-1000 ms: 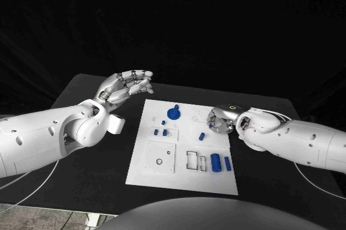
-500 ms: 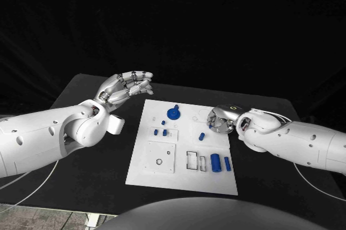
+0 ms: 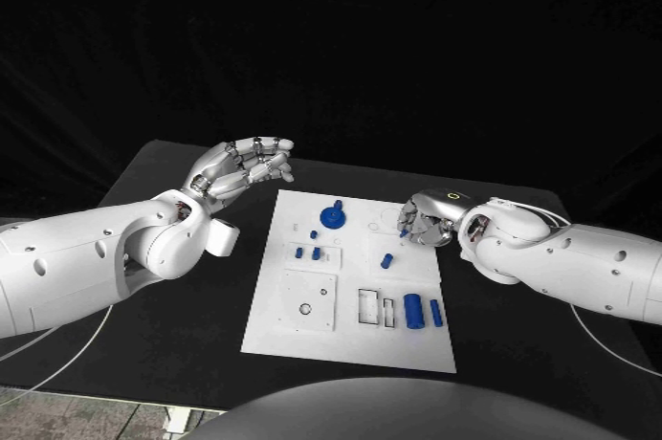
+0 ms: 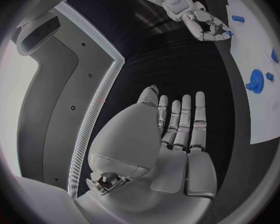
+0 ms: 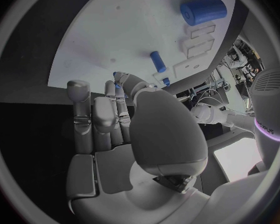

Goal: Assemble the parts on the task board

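Fingers (image 3: 412, 222) pinching small blue part (image 5: 117, 78)

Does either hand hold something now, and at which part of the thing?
The right hand pinches a small blue part in its fingertips over the task board; which part of it cannot be told. The left hand holds nothing.

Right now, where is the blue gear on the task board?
In the head view, the blue gear stands near the far edge of the white task board, left of centre, between the two hands.
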Robot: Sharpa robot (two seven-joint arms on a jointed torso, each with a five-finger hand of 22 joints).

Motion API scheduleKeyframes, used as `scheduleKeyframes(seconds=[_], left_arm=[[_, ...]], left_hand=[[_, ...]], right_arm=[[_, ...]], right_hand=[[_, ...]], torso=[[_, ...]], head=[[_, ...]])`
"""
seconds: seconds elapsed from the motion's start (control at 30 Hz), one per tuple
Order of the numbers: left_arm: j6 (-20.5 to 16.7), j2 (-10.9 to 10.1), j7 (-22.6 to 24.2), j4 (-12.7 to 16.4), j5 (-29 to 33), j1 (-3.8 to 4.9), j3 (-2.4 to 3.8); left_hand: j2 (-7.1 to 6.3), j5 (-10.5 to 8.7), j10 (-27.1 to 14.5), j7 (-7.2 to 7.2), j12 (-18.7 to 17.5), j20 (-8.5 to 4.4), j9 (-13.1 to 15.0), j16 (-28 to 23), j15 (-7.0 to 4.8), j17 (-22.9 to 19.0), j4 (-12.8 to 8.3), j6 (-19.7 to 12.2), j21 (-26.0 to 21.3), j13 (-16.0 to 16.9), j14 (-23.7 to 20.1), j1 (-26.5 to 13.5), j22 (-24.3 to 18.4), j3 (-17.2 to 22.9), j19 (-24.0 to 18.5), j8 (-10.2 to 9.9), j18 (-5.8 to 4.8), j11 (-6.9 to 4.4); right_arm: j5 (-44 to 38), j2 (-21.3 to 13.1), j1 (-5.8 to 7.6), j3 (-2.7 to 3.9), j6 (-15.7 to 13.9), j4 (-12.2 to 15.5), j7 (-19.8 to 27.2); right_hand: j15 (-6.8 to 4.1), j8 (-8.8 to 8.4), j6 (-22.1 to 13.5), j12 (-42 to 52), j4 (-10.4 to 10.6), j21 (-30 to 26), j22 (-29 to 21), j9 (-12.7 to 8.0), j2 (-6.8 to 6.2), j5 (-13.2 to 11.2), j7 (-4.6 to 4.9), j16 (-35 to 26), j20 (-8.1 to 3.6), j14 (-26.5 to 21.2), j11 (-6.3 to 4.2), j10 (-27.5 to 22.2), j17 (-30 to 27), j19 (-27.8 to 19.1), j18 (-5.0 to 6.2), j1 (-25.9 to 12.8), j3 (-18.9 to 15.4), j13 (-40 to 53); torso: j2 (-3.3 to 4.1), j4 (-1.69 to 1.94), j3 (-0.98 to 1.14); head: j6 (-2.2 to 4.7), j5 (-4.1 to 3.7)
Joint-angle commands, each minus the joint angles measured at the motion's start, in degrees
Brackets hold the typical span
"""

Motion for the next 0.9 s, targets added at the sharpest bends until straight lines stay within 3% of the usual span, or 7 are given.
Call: scheduleKeyframes(seconds=[0.03, 0.3, 0.47, 0.57, 0.67, 0.8, 0.9], left_arm=[[1.1, 0.2, -0.3, -0.1, -0.3, -0.01, 0.02], [1.3, 0.7, -0.8, -0.5, -0.3, -0.05, -0.03], [1.4, 0.9, -1.1, -0.6, -0.3, -0.10, -0.10], [1.4, 0.9, -1.4, -0.6, -0.3, -0.12, -0.18], [1.5, 1.0, -1.6, -0.6, -0.3, -0.14, -0.24], [1.7, 1.1, -1.9, -0.6, -0.3, -0.20, -0.31], [1.7, 1.1, -2.0, -0.6, -0.3, -0.22, -0.33]], left_hand=[[0.01, 0.24, -0.2, 0.33, 0.3, 0.45, -0.1, -0.1, 0.41, -0.1, -0.4, -0.1, -0.3, -0.1, -0.1, 0.7, 0.1, -0.1, -0.1, 0.3, 0.79, 0.39], [0.06, 0.33, -0.2, 0.40, 0.3, 0.50, -0.1, -0.1, 0.47, -0.1, -0.4, -0.2, -0.4, -0.2, -0.1, 0.8, 0.1, -0.1, -0.1, 0.3, 0.78, 0.45], [0.14, 0.42, -0.2, 0.45, 0.3, 0.55, -0.2, -0.2, 0.52, -0.2, -0.3, -0.2, -0.4, -0.3, -0.2, 0.8, 0.1, -0.1, -0.1, 0.4, 0.77, 0.52], [0.16, 0.43, -0.2, 0.47, 0.3, 0.56, -0.2, -0.2, 0.54, -0.2, -0.3, -0.2, -0.4, -0.4, -0.2, 0.9, 0.1, -0.1, -0.1, 0.4, 0.77, 0.53], [0.17, 0.44, -0.2, 0.48, 0.3, 0.56, -0.2, -0.2, 0.54, -0.2, -0.3, -0.2, -0.5, -0.4, -0.3, 0.9, 0.1, -0.1, -0.1, 0.4, 0.77, 0.54], [0.32, 0.88, -0.3, 0.56, 0.2, 0.66, -0.3, -0.3, 0.62, -0.3, -0.4, -0.3, -0.7, -0.8, -0.5, 1.2, 0.1, -0.1, -0.2, 0.5, 0.77, 0.60], [0.35, 1.07, -0.3, 0.59, 0.2, 0.69, -0.3, -0.4, 0.64, -0.4, -0.4, -0.3, -0.7, -0.9, -0.5, 1.2, 0.1, -0.1, -0.3, 0.5, 0.77, 0.61]], right_arm=[[1.0, -1.2, 1.11, 0.00, -0.2, 2.2, -1.1], [1.8, -3.7, 3.20, 0.00, 0.6, 9.2, -2.3], [1.6, -3.6, 3.36, -0.03, 3.0, 14.1, -3.0], [0.0, -2.6, 3.01, -0.05, 3.9, 15.9, -3.4], [-1.5, -1.0, 2.56, -0.06, 4.4, 16.4, -3.6], [-4.1, 2.1, 1.69, -0.07, 5.2, 15.3, -3.9], [-5.7, 3.8, 0.92, -0.08, 5.3, 14.6, -4.0]], right_hand=[[-0.04, 0.09, 0.2, -0.5, 0.2, -0.4, 3.9, 2.4, 0.61, -0.2, -0.07, -0.4, -0.14, -0.2, 0.01, 0.3, -0.1, -0.4, -0.01, -0.4, -0.4, -0.1], [-0.02, 0.10, 0.2, -0.8, 0.5, -0.6, 3.8, 2.6, 0.72, -0.5, -0.18, -0.3, -0.11, -0.2, 0.01, 0.4, -0.1, -0.5, 0.00, -0.7, -0.6, -0.3], [-0.02, 0.07, 0.1, -0.9, 0.5, -1.0, 3.7, 2.7, 0.74, -0.6, -0.23, -0.4, -0.11, -0.2, -0.02, 0.5, -0.2, -0.6, 0.06, -0.7, -0.6, -0.4], [-0.04, 0.02, 0.0, -0.9, 0.5, -1.2, 3.7, 2.8, 0.76, -0.8, -0.26, -0.5, -0.11, -0.3, -0.05, 0.6, -0.3, -0.6, 0.08, -0.7, -0.7, -0.4], [-0.05, 0.00, 0.0, -0.9, 0.5, -1.5, 3.6, 2.8, 0.77, -0.9, -0.28, -0.7, -0.12, -0.3, -0.08, 0.7, -0.6, -0.7, 0.14, -0.7, -0.7, -0.5], [-0.09, 0.02, 0.1, -1.0, 0.5, -2.2, 3.5, 2.9, 0.83, -0.9, -0.32, -1.0, -0.13, -0.5, -0.15, 0.9, -0.9, -0.9, 0.25, -0.6, -0.7, -0.5], [-0.09, 0.02, 0.1, -1.0, 0.5, -2.3, 3.5, 2.9, 0.84, -0.9, -0.33, -1.1, -0.13, -0.5, -0.15, 1.0, -0.9, -1.0, 0.26, -0.6, -0.7, -0.5]], torso=[[0.00, -0.08, -0.05], [0.02, 0.04, -0.01], [0.04, 0.12, 0.12], [-0.10, 0.20, 0.02], [-0.12, 0.32, -0.02], [-0.07, 0.18, 0.00], [0.09, 0.22, -0.02]], head=[[0.00, 0.18], [0.00, 0.32], [0.00, 0.91], [0.00, 1.52], [0.00, 2.14], [0.00, 3.14], [0.00, 3.13]])
